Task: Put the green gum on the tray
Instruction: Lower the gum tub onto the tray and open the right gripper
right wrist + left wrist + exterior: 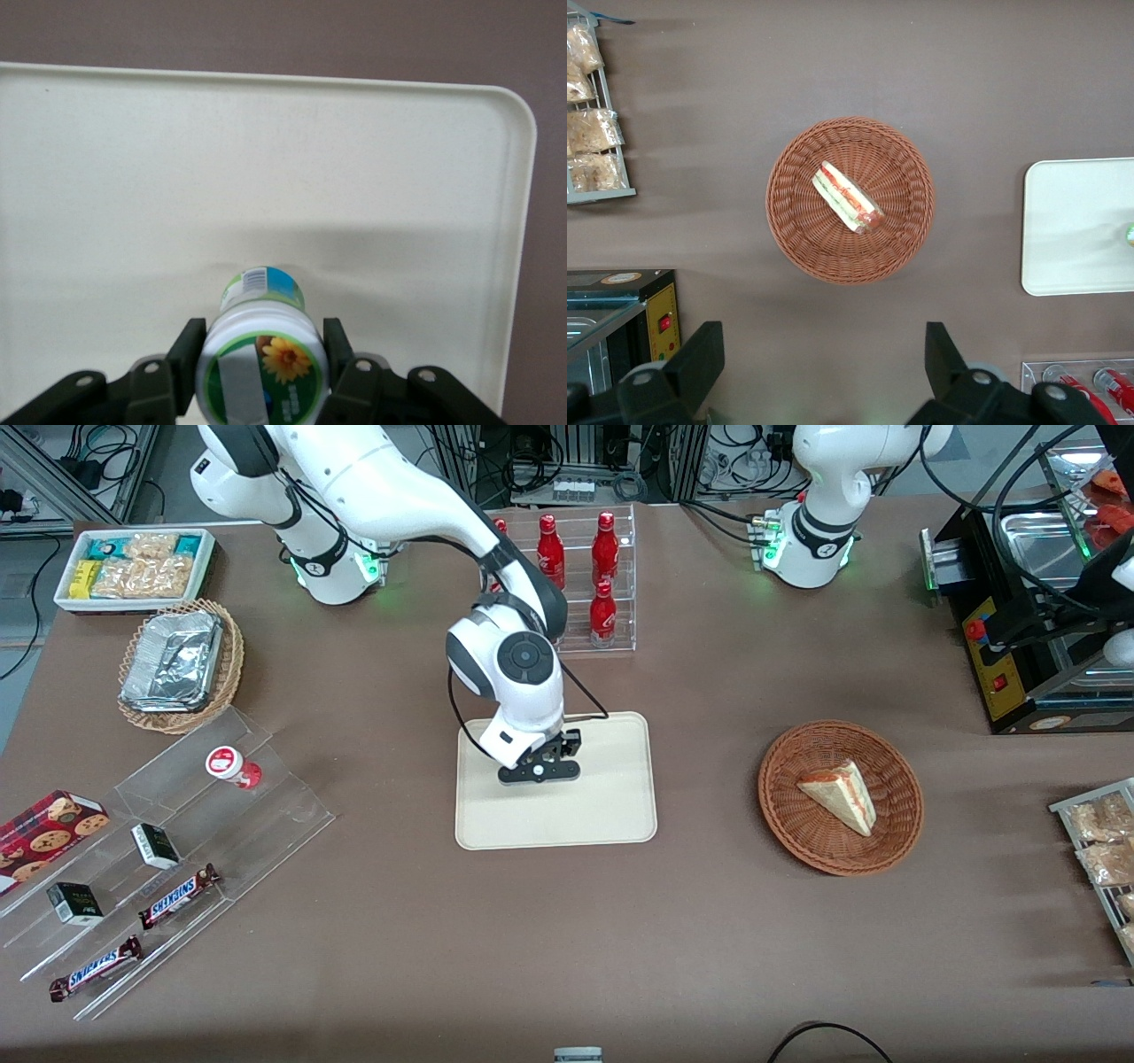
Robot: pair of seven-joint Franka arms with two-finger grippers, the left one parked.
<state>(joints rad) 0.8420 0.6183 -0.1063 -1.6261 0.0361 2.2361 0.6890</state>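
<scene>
Green gum in hand over bare tray.

The right arm reached forward and bent down at the wrist, its gripper pointing downward (fingers clamped tight).

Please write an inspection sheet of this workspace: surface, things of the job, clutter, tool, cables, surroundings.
Surface: brown table, no spills seen.
Job's things: green gum held between the fingers, over the cream tray.
Clutter: wicker basket with sandwich; red gum bottle and Snickers bars on a clear rack; red bottles.
Grippers: tool shut on the gum, above the tray.
Cables: black cable hangs along the arm.
Surroundings: black machine at the parked arm's end.
</scene>
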